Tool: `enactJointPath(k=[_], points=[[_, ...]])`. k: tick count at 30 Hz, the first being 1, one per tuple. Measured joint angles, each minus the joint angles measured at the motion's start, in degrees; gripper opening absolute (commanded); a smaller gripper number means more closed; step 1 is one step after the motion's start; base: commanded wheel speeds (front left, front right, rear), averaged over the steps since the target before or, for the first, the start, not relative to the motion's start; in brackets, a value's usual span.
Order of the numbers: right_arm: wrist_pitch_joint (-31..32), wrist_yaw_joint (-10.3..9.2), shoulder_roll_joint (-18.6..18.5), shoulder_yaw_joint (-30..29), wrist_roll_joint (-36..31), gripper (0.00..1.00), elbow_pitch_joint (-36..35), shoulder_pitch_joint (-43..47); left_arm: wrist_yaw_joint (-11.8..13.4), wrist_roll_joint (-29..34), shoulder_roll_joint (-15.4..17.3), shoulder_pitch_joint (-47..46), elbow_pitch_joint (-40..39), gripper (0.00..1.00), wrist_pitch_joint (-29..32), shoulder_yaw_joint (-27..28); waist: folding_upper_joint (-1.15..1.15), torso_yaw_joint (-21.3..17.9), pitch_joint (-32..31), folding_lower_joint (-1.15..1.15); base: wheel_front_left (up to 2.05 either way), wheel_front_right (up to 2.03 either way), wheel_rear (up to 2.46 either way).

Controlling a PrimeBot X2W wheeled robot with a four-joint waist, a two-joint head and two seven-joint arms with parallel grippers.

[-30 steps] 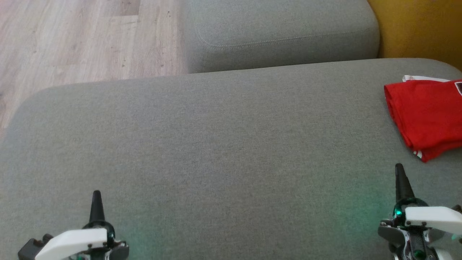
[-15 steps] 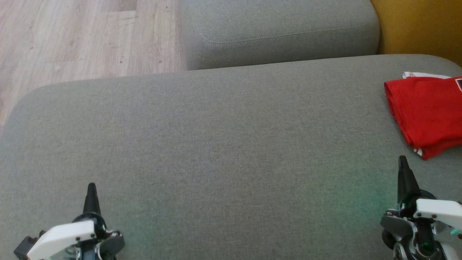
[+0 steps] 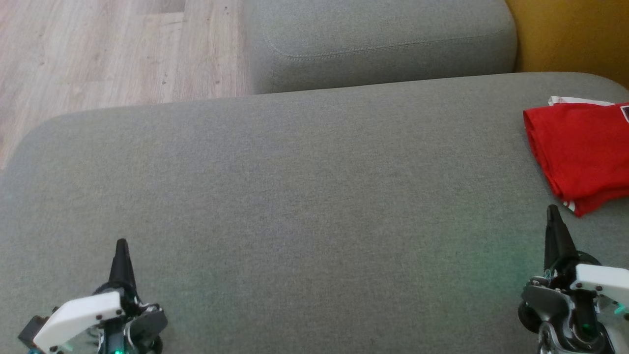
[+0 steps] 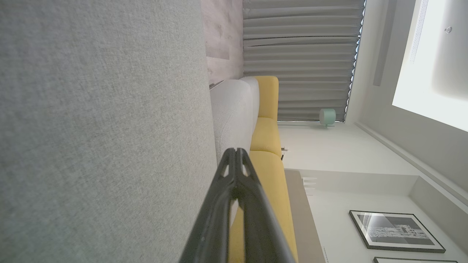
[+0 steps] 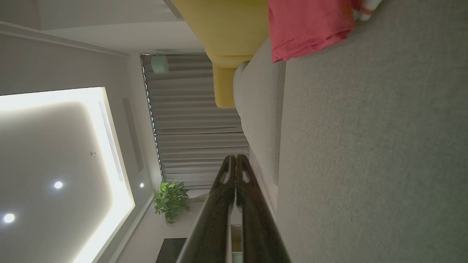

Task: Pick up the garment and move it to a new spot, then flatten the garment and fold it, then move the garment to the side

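Note:
The garment (image 3: 585,150) is a red shirt with white trim, folded and lying at the right edge of the grey cushion (image 3: 304,187); part of it runs out of the head view. It appears again at the top of the right wrist view as the red garment (image 5: 307,25). My right gripper (image 3: 554,216) is shut and empty, its tip just left of the garment's near corner, apart from it. At the lower left, my left gripper (image 3: 121,248) is shut and empty, far from the garment. Both wrist views show pressed-together tips: left gripper (image 4: 237,151), right gripper (image 5: 236,157).
A second grey cushion (image 3: 378,44) sits behind the first. Wooden floor (image 3: 108,54) lies at the upper left, beyond the cushion's rounded edge. A yellow sofa part (image 3: 570,34) stands at the upper right, behind the garment.
Both grippers have slid a little forward up the view, the right one coming nearer to the garment's near corner. The camera has shifted slightly. The garment lies as before.

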Motion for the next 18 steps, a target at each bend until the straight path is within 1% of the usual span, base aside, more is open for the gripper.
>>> enactJointPath(k=[18], points=[[0.07, 0.00, 0.02, -0.30, -0.01, 0.00, 0.01, 0.00, -0.01, 0.03, -0.16, 0.00, 0.01, 0.00, 0.49, 0.59, 0.00, 0.00, -0.01, 0.00, 0.00, 0.00, 0.00]])
